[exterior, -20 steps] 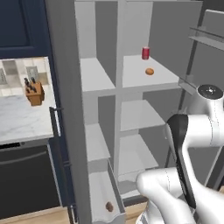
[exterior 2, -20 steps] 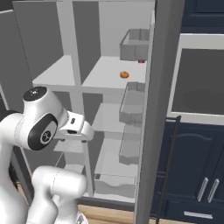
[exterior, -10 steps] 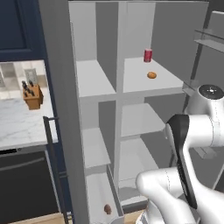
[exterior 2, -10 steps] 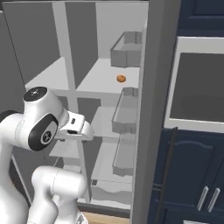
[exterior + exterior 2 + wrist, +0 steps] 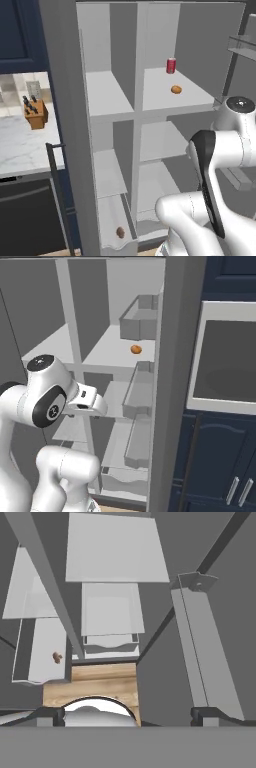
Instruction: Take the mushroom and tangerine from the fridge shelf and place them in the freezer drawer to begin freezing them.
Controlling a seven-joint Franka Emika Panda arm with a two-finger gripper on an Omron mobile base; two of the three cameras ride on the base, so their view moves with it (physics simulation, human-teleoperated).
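Observation:
The tangerine (image 5: 176,89) (image 5: 135,349) lies on the fridge shelf (image 5: 192,97) (image 5: 102,351), near its front right. Down in the pulled-out freezer drawer (image 5: 118,246) (image 5: 21,654), at the bottom of the narrow left column, rests the mushroom (image 5: 120,232) (image 5: 57,657). My gripper (image 5: 127,716) is open and holds nothing. It looks down over the fridge's lower part from well above the drawer and a little to its right. The folded arm stands in front of the fridge, below the shelf's height.
A red can (image 5: 171,65) stands behind the tangerine. Railed door racks (image 5: 140,323) hang on the open right door. A knife block (image 5: 36,112) sits on the left counter. A built-in oven (image 5: 225,356) is to the right. Wooden floor (image 5: 102,682) lies before the fridge.
The whole picture has shifted and the fridge looks larger, so the base has driven closer. The arm keeps its pose, and the tangerine has not moved, but the drawer has slid partly in, taking the mushroom with it.

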